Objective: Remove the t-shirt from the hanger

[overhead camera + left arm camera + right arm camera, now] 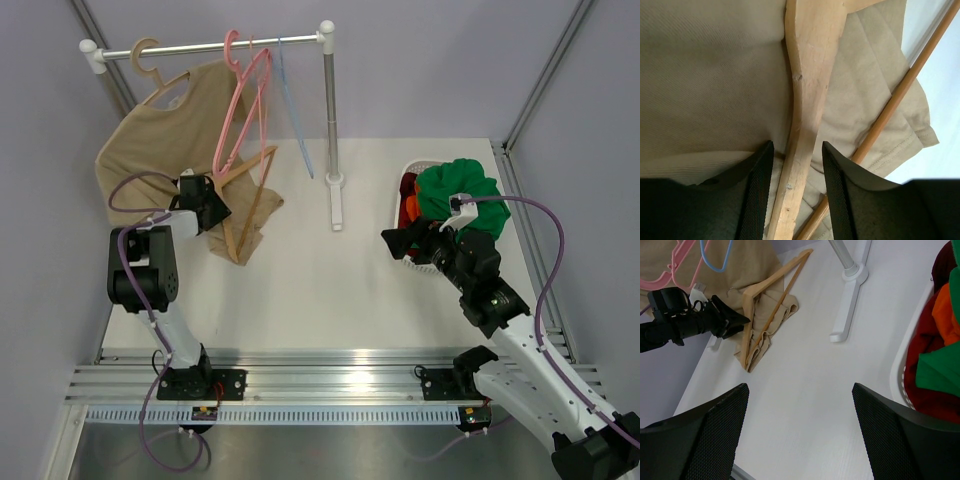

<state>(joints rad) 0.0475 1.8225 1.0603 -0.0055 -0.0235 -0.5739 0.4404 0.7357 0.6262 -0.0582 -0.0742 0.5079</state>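
Seemingly stiff and light, the hanger (810,60) lies between the left pincer's (796,146) spread fingers, best pinched on that wooden arm.

Bright green t-shirt (462,190), pale wooden hanger (807,100), beige top (150,140), orange cloth (945,310)

right hand (799,390) spread wide above table (805,355); hanger (771,295) lies on beige top (747,262); t-shirt (940,372) in basket (897,370).
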